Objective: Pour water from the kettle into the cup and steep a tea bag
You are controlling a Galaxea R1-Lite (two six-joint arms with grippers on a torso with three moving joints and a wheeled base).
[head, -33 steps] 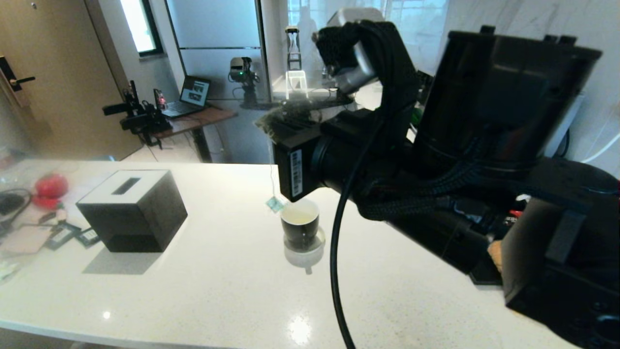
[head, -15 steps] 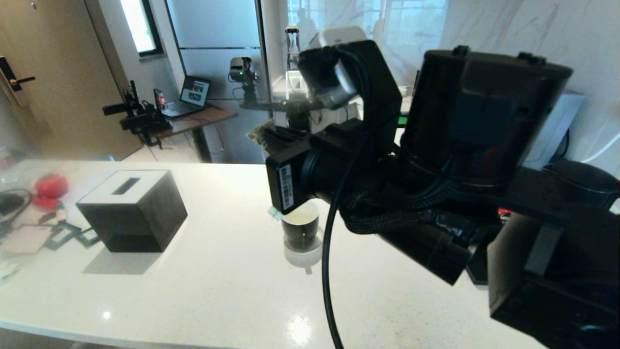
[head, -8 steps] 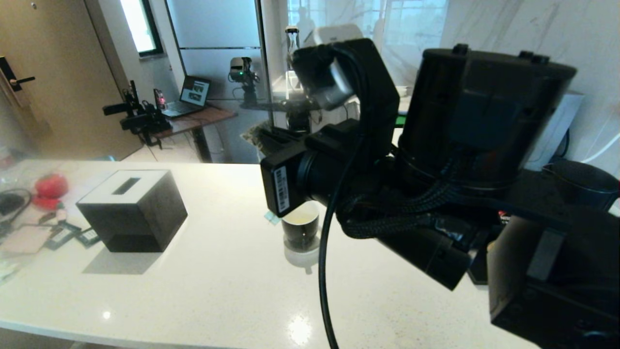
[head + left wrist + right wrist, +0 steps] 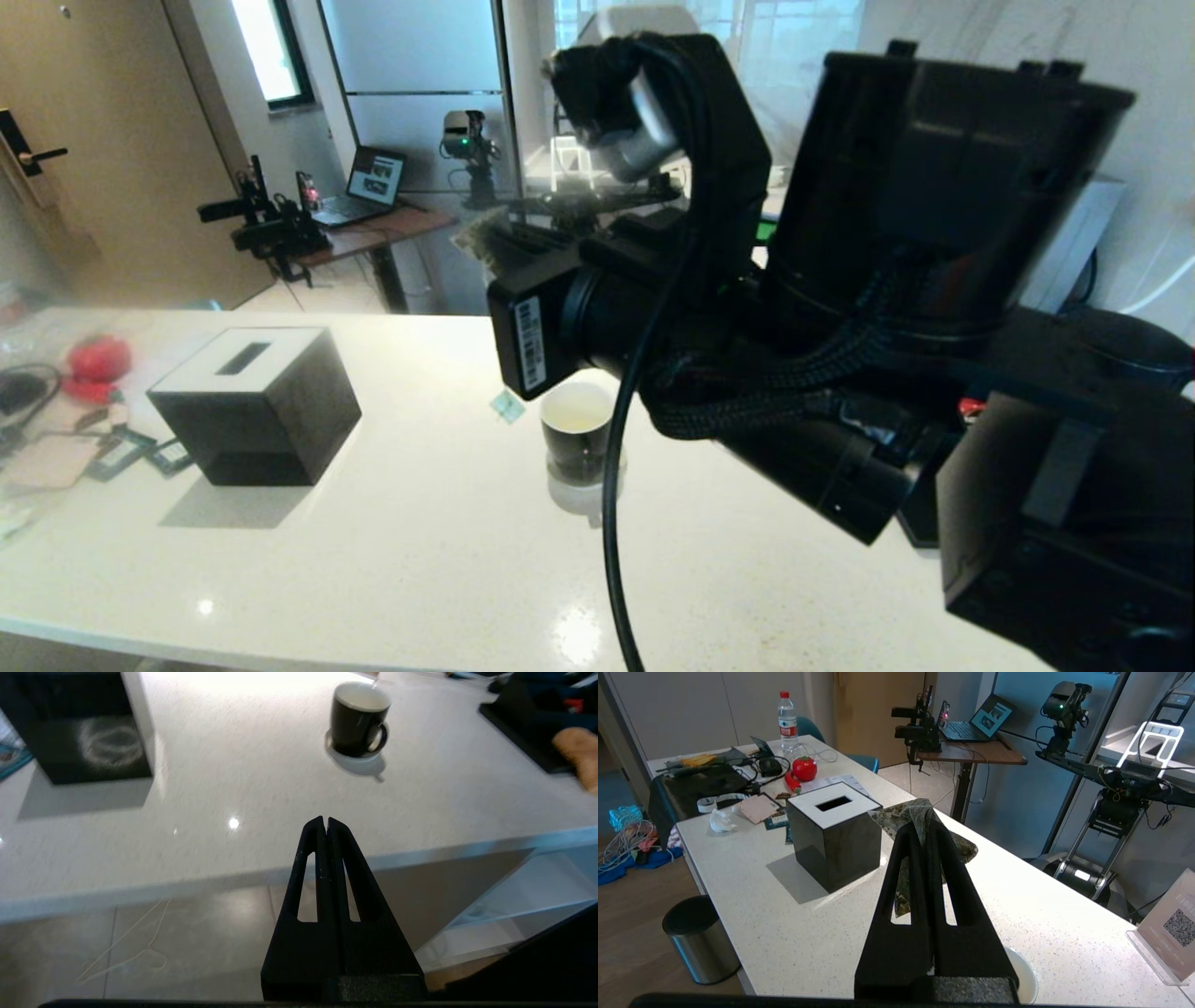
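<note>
Black box (image 4: 252,403) sits far left on the white counter (image 4: 392,551), with clutter near that edge. I see a wide bare stretch between the box and the cup (image 4: 577,432), and more bare counter toward the near edge. Left gripper (image 4: 325,822) is parked off the near counter edge, fingers pressed together on nothing. Cup stands mid-counter on a pale coaster, pale liquid inside. Right gripper (image 4: 926,828) hangs high above the cup, clenched on the tea bag (image 4: 920,812). The paper tag (image 4: 507,406) dangles left of the rim. Kettle (image 4: 1116,341) shows partly, far right. Since 2.2 s ago, the right gripper has shifted left and the tag now hangs clear of the cup.
</note>
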